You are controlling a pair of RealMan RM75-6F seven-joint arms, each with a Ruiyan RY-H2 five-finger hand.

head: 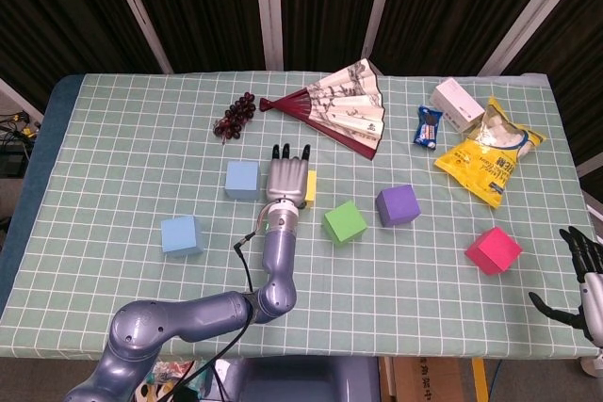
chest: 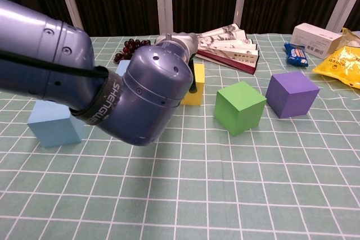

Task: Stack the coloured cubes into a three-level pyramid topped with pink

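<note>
My left hand (head: 287,179) lies palm down over the left part of the yellow cube (head: 309,189), fingers stretched forward. In the chest view its dark thumb touches the yellow cube (chest: 196,85), and my forearm hides most of the hand (chest: 179,41). One light blue cube (head: 242,179) sits just left of the hand, and another (head: 181,235) lies nearer the front left. Right of the hand stand the green cube (head: 345,222) and the purple cube (head: 398,204). The pink cube (head: 493,250) lies far right. My right hand (head: 584,275) hangs off the table's front right corner, fingers apart, holding nothing.
A folding fan (head: 341,105) and a bunch of dark grapes (head: 235,116) lie at the back. A blue snack pack (head: 429,127), a white box (head: 457,104) and a yellow crisp bag (head: 490,153) crowd the back right. My left forearm (chest: 107,77) blocks much of the chest view.
</note>
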